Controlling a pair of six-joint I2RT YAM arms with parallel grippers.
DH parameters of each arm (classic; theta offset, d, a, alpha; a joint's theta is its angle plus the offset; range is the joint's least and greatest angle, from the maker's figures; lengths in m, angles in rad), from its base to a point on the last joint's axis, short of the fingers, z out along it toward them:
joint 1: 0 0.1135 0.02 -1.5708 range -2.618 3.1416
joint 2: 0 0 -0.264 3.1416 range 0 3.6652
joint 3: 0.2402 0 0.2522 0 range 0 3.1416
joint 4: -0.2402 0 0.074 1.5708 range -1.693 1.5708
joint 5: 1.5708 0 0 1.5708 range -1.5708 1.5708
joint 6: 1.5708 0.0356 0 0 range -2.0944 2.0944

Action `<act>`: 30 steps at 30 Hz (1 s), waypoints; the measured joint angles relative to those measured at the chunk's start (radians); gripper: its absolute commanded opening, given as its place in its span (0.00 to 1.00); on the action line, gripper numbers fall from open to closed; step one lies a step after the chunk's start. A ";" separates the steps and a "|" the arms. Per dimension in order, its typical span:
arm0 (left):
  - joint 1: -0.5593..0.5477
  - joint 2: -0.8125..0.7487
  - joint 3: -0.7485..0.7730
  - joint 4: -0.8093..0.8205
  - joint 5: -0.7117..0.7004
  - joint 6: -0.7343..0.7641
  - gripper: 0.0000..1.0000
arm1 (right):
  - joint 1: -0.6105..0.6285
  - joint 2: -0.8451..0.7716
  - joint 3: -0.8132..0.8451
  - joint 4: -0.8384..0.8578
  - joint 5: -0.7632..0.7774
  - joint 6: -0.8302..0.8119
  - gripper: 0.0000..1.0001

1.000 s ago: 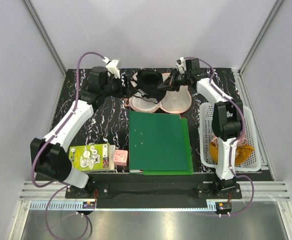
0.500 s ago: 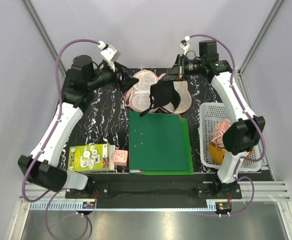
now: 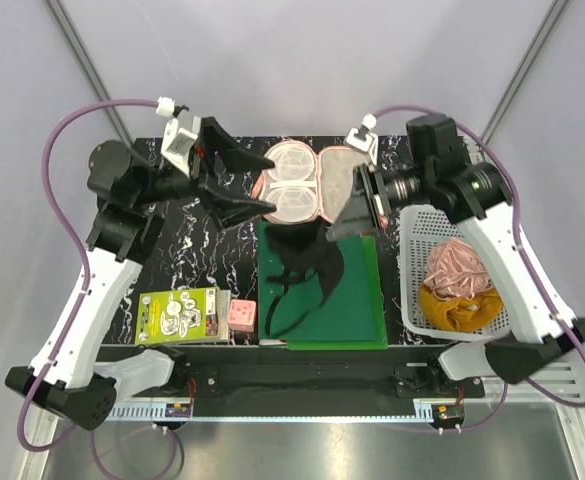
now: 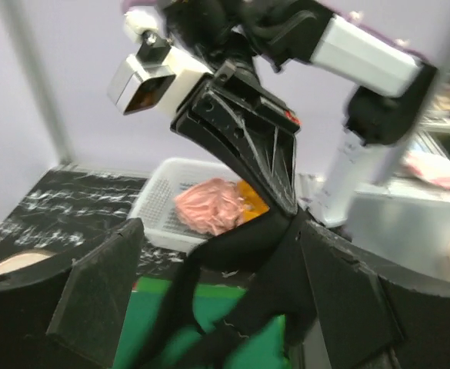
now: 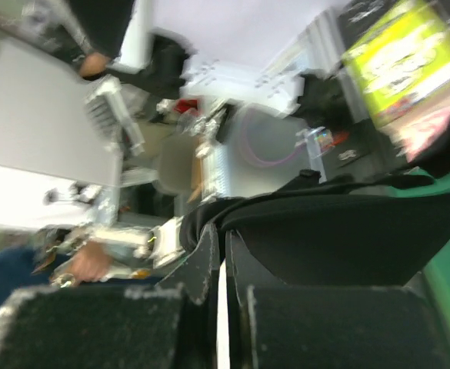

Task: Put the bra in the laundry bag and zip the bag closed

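We judge the task to be short of its first half. The small black fabric bra with thin looping straps [image 3: 307, 262] hangs in the air from the right gripper [image 3: 338, 228], whose tips are pressed together on a fold of it. It dangles over the flat green board [image 3: 357, 300] at the centre of the top view, just below the peach-pink bean-shaped zip case [image 3: 294, 190]. That laundry bag lies spread open at the upper centre with both pale halves bare, so the bra has yet to go in and the zip has yet to be run. The left gripper [image 3: 262, 182] is spread wide and holds nothing; it hovers at the bag's left side. The left wrist view shows what the top view hides: the cloth hanging from the other arm's closed tips, with the white plastic basket [image 4: 163, 204] behind. The right wrist view is blurred, but it seems to show black cloth pinched at the seam between its pads [image 5: 94, 323]
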 measured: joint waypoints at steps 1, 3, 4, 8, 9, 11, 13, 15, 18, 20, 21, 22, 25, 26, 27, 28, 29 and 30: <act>-0.008 -0.014 -0.031 0.064 0.028 -0.051 0.88 | 0.008 -0.037 -0.039 -0.002 -0.026 0.012 0.00; -0.026 -0.049 -0.109 0.190 0.076 -0.159 0.88 | 0.038 -0.108 -0.115 -0.003 -0.069 0.042 0.00; -0.041 -0.061 -0.143 0.247 0.092 -0.207 0.88 | 0.068 -0.140 -0.147 -0.005 -0.089 0.056 0.00; -0.157 -0.065 -0.197 0.317 0.138 -0.277 0.88 | 0.154 -0.198 -0.209 -0.008 -0.129 0.095 0.00; -0.198 -0.064 -0.206 0.313 0.140 -0.273 0.88 | 0.168 -0.202 -0.214 -0.011 -0.132 0.103 0.00; -0.256 -0.064 -0.225 0.313 0.145 -0.265 0.86 | 0.187 -0.200 -0.216 -0.012 -0.140 0.115 0.00; -0.302 -0.060 -0.241 0.299 0.153 -0.248 0.86 | 0.196 -0.197 -0.215 -0.011 -0.148 0.122 0.00; -0.347 -0.050 -0.254 0.278 0.155 -0.230 0.86 | 0.209 -0.192 -0.213 -0.011 -0.153 0.130 0.00; -0.412 -0.043 -0.286 0.269 0.138 -0.208 0.86 | 0.228 -0.175 -0.197 0.000 -0.156 0.143 0.00; -0.454 -0.041 -0.302 0.269 0.127 -0.192 0.86 | 0.237 -0.165 -0.185 0.010 -0.156 0.153 0.00; -0.473 -0.038 -0.309 0.271 0.122 -0.185 0.86 | 0.243 -0.160 -0.179 0.016 -0.156 0.161 0.00; -0.487 -0.035 -0.317 0.275 0.115 -0.180 0.86 | 0.249 -0.156 -0.173 0.021 -0.156 0.168 0.00; -0.500 -0.026 -0.337 0.292 0.095 -0.168 0.86 | 0.266 -0.147 -0.163 0.040 -0.156 0.187 0.00; -0.502 -0.021 -0.338 0.293 0.092 -0.166 0.85 | 0.271 -0.145 -0.161 0.046 -0.156 0.195 0.00; -0.503 -0.016 -0.338 0.297 0.089 -0.164 0.85 | 0.276 -0.145 -0.161 0.056 -0.156 0.204 0.00; -0.504 -0.011 -0.338 0.299 0.088 -0.164 0.84 | 0.280 -0.145 -0.160 0.066 -0.156 0.214 0.00; -0.507 -0.006 -0.338 0.299 0.088 -0.163 0.83 | 0.283 -0.145 -0.160 0.074 -0.157 0.224 0.00; -0.512 -0.002 -0.338 0.300 0.088 -0.162 0.82 | 0.285 -0.145 -0.160 0.082 -0.158 0.232 0.00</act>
